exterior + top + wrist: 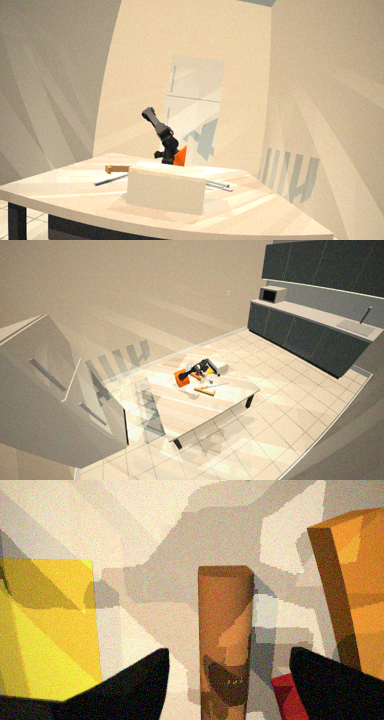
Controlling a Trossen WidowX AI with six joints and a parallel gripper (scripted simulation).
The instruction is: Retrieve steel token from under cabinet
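Note:
The pale cabinet (222,367) (165,191) stands on the table. The token is not visible. A yellow patch (210,370) (55,650), which looks like the marked area, lies in front of the cabinet. My gripper (202,372) (229,657) is open and points down over a brown cylindrical handle (225,610). In the wrist view the handle runs between the two fingertips, with a gap on each side; its lower end is out of frame. The fingertips are hidden in the exterior view. A long thin rod (218,385) (111,180) with an orange handle lies farther off.
An orange bar (195,376) (367,570) and a red object (197,373) (291,697) lie close beside the brown handle. An L-shaped orange piece (204,391) (118,168), a small grey object (210,380) and metal bars (188,366) (219,183) also lie on the table.

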